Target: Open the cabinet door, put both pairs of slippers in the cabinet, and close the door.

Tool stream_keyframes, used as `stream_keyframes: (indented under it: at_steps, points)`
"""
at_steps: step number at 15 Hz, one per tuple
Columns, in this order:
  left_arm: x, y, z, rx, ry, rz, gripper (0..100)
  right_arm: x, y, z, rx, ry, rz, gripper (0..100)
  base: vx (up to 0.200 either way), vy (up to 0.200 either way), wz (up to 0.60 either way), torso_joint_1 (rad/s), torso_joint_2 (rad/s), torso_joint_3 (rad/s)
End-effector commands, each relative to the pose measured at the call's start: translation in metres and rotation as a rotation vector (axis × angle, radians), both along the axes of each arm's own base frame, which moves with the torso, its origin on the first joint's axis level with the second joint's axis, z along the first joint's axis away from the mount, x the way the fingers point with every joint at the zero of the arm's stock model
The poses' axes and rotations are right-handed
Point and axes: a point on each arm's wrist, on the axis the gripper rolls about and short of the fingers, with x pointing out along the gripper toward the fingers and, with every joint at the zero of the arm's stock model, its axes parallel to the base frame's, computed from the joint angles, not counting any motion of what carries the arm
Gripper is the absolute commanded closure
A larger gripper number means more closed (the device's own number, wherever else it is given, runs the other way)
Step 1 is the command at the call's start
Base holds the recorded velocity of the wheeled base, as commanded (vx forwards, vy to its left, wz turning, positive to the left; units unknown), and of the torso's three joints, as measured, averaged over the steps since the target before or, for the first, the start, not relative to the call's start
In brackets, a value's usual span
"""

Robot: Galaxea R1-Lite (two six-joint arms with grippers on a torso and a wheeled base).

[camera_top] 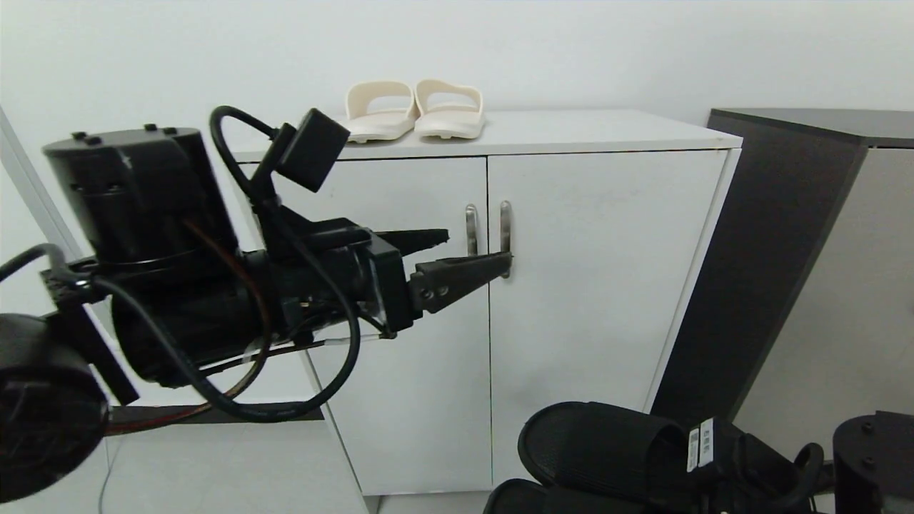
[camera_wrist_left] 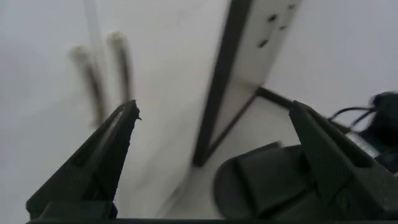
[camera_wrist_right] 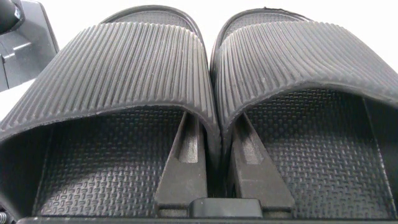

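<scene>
In the head view the left gripper [camera_top: 477,248] gapes wide at the handles [camera_top: 505,228] of the closed cabinet [camera_top: 607,285], cream slippers [camera_top: 415,108] toward its top's left edge; the left wrist view shows probably those handles, blurred; in the right wrist view the right gripper [camera_wrist_right: 214,124] pinches the black slippers [camera_wrist_right: 137,68] by their adjoining walls.

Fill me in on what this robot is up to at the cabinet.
The left gripper, open, is at the handles in the middle of the white cabinet, with one fingertip at the right door's handle. Both doors are shut, so the opening step is not yet done. The right gripper is clamped on the pair of black slippers, low in front of the cabinet, pinching their adjoining inner walls. The cream slippers sit on top of the cabinet.
</scene>
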Motion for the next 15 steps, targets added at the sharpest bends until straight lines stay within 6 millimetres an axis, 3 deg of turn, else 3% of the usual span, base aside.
stream_keyframes:
  at_steps: [1, 4, 7, 11, 15]
  points:
    - [0.021, -0.018, -0.007, -0.013, 0.055, -0.063, 0, 0.000, 0.000, 0.001, 0.002, -0.002, 0.000, 100, 0.000, 0.000, 0.00, 0.000, 0.00, 0.000]
    - [0.037, -0.027, -0.003, -0.039, 0.082, -0.154, 0, 0.000, 0.000, 0.000, 0.001, -0.001, 0.000, 100, 0.000, 0.000, 0.00, 0.000, 0.00, 0.000]
    - [0.055, -0.024, 0.002, -0.090, 0.152, -0.189, 0, 0.000, 0.000, 0.000, -0.002, 0.002, 0.002, 100, 0.000, 0.000, 0.00, 0.000, 0.00, 0.000]
    - [0.072, -0.034, -0.012, -0.076, 0.185, -0.161, 0, 0.000, 0.000, -0.001, -0.005, 0.003, 0.001, 100, 0.000, 0.000, 0.00, 0.000, 0.00, 0.000]
    - [0.082, -0.038, -0.010, -0.055, 0.223, -0.043, 0, 0.001, 0.001, -0.003, -0.011, 0.008, 0.001, 100, 0.000, 0.000, 0.00, 0.000, 0.00, 0.000]
